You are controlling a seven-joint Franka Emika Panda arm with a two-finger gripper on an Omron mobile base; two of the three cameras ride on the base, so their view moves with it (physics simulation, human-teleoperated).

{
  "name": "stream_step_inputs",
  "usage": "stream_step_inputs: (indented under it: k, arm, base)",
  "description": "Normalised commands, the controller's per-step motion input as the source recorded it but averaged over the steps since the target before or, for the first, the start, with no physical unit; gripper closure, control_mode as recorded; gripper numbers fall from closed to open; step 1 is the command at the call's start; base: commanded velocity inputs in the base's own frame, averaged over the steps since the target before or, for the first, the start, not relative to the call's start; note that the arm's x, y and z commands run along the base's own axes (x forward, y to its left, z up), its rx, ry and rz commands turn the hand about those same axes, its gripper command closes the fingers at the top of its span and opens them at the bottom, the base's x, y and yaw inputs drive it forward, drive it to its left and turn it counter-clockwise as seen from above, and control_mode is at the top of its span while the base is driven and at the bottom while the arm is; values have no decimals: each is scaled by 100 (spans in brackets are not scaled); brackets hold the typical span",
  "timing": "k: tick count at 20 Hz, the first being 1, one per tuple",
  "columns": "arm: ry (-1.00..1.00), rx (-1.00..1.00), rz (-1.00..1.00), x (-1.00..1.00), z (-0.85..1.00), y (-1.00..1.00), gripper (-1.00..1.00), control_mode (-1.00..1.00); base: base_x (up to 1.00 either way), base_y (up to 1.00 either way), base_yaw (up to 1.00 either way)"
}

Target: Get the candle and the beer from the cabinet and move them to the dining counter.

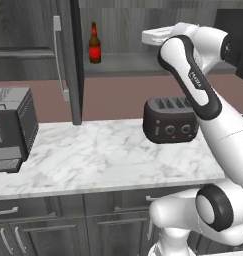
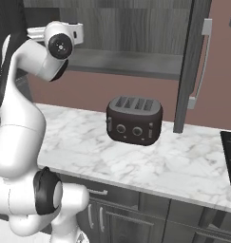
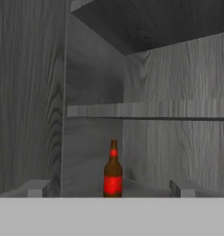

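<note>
Dark brown glass on the beer (image 1: 94, 45), glossy, with a red label. Matt grey wood grain across the cabinet (image 3: 26, 92), same finish on its shelf (image 3: 150, 109). Brushed silver metal for the bar handle (image 1: 58, 55). White marble with grey veins on the bench (image 1: 103, 155), smooth and faintly shiny. Dark glossy casing on the toaster (image 2: 134, 121). Smooth white plastic with dark joints along the arm (image 1: 208, 95). Flat, matt reddish-brown wall (image 1: 118, 100).
</note>
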Motion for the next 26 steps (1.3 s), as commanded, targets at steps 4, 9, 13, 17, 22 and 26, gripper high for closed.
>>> stream_step_inputs:
  k: [4,9,13,17,22,26]
  arm:
    - [2,0,0,7,-13,0,-100,-100]
    - [9,0,0,4,-3,0,-100,-100]
    - [10,0,0,13,0,0,-100,-100]
    - [12,0,0,22,0,2,-100,-100]
    - [4,0,0,31,0,5,-100,-100]
    - [0,0,0,36,0,3,-100,-100]
  base:
    - [0,0,0]
    - [0,0,0]
    - [0,0,0]
    - [0,0,0]
    - [0,0,0]
    - [0,0,0]
